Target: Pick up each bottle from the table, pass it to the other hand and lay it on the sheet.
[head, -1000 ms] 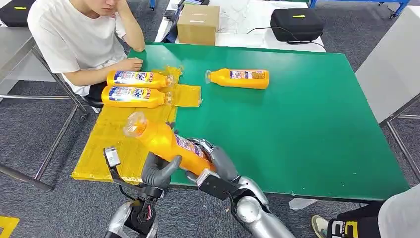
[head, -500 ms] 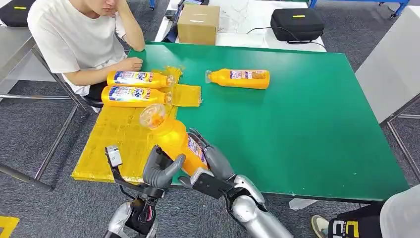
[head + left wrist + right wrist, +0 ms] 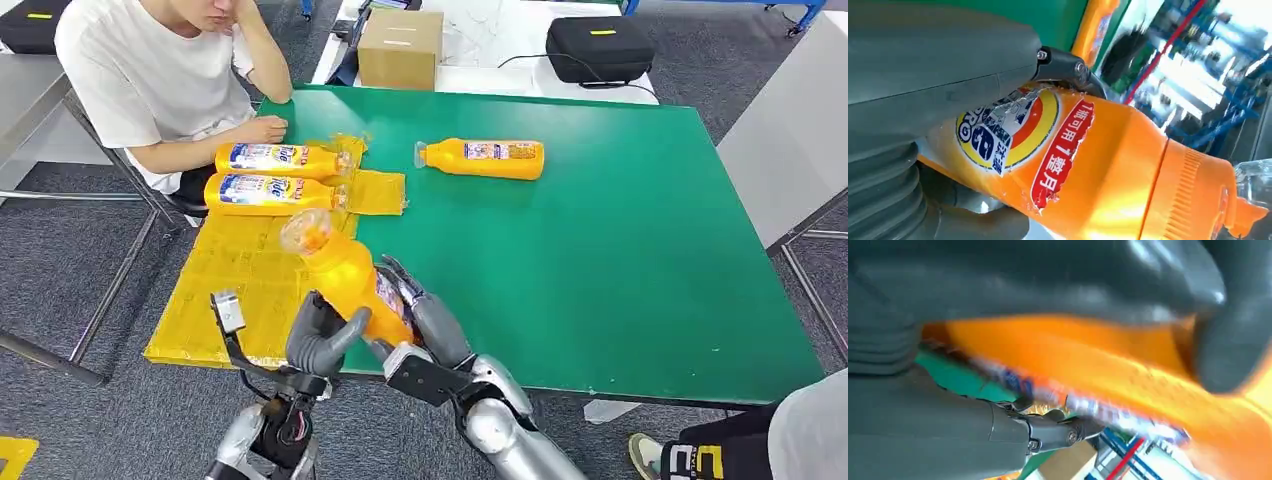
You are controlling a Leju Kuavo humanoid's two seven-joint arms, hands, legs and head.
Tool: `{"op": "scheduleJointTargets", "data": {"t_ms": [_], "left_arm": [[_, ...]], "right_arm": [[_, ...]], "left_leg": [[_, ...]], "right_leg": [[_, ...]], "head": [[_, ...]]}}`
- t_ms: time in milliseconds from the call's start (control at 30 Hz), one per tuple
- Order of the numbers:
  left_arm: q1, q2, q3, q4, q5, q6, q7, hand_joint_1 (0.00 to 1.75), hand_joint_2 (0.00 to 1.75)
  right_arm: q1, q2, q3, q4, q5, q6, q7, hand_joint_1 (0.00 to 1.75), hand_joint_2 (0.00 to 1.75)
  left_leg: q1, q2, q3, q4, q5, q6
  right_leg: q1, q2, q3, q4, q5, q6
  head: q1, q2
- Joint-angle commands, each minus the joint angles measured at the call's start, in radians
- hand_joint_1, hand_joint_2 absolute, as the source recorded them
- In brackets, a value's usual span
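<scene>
Head: orange plastic detergent bottle (image 3: 348,278) tilted over green worktop (image 3: 620,260) edge, clamped by left robot hand (image 3: 322,336) as right robot hand (image 3: 425,320) opens, beside yellow sheet (image 3: 235,280). Left wrist: finger (image 3: 933,65) across label. Right wrist: fingers (image 3: 1048,275) straightened beside bottle, blurred.

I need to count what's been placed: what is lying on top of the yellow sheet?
Two orange bottles lie side by side at the yellow sheet's far end. Anything beneath them is covered.

Orange bottle (image 3: 345,280), yellow sheet (image 3: 235,275), green table (image 3: 600,250).
</scene>
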Motion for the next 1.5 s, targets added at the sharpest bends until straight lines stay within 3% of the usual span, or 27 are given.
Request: {"op": "scheduleJointTargets", "data": {"t_ms": [33,300,400,500,567,633,767,1333,1500], "left_arm": [[-0.135,0.115,0.112,0.073,-0.280,0.079,-0.097,1.75,1.75],[-0.145,0.103,0.114,0.076,-0.286,0.073,-0.090,1.75,1.75],[-0.164,0.122,0.112,0.073,-0.299,0.072,-0.092,1.75,1.75],[-0.182,0.139,0.113,0.077,-0.321,0.085,-0.066,1.75,1.75],[-0.215,0.181,0.073,0.115,-0.533,0.222,-0.084,1.75,1.75],[-0.319,0.226,0.004,0.280,-0.920,0.465,-0.052,1.75,1.75],[-0.391,0.234,0.031,0.393,-1.038,0.459,-0.019,1.75,1.75],[-0.382,0.226,0.034,0.381,-1.050,0.455,-0.019,1.75,1.75],[-0.424,0.247,0.025,0.425,-1.224,0.456,0.088,1.75,1.75]], "right_arm": [[0.119,0.025,-0.162,-0.246,-0.143,-0.217,-0.257,0.00,0.00],[0.133,0.010,-0.165,-0.312,-0.144,-0.208,-0.231,0.00,0.00],[0.151,0.042,-0.223,-0.367,-0.196,-0.328,-0.257,0.00,0.00],[0.161,0.068,-0.282,-0.383,-0.275,-0.358,-0.242,0.00,0.00],[0.158,0.067,-0.290,-0.372,-0.303,-0.341,-0.234,0.00,0.00],[0.159,0.067,-0.287,-0.367,-0.306,-0.325,-0.243,0.00,0.00],[0.170,0.068,-0.289,-0.405,-0.306,-0.318,-0.250,0.00,0.00],[0.172,0.068,-0.290,-0.407,-0.306,-0.317,-0.247,0.00,0.00],[0.189,0.077,-0.320,-0.410,-0.325,-0.288,-0.232,0.00,0.00]], "left_leg": [[0.001,-0.001,0.003,-0.001,-0.001,-0.002],[0.001,-0.001,0.001,-0.001,0.000,-0.002],[0.000,-0.002,0.000,0.000,0.000,-0.002],[0.001,-0.003,0.002,0.000,0.000,-0.003],[0.001,-0.002,0.003,0.000,0.000,-0.002],[0.001,-0.003,0.004,-0.001,0.000,-0.003],[0.001,-0.005,0.003,-0.001,0.001,-0.003],[0.001,-0.001,0.001,0.000,0.002,-0.003],[0.002,-0.002,0.003,0.000,0.001,-0.004]], "right_leg": [[0.001,-0.001,0.003,0.000,-0.001,-0.002],[0.000,0.000,0.002,0.000,-0.001,-0.001],[0.000,-0.002,0.001,0.000,-0.001,-0.001],[0.001,-0.002,0.003,0.001,-0.002,-0.002],[0.001,-0.001,0.003,0.000,-0.002,-0.002],[0.001,-0.002,0.004,0.000,-0.001,-0.003],[0.001,-0.005,0.003,0.000,-0.001,-0.002],[0.001,-0.001,0.001,0.001,0.000,-0.001],[0.002,-0.002,0.003,0.001,-0.002,-0.003]], "head": [[0.000,0.000],[0.000,0.000],[0.000,0.000],[0.000,0.000],[0.000,0.000],[0.000,0.000],[0.000,0.000],[0.000,0.000],[0.000,0.000]]}}
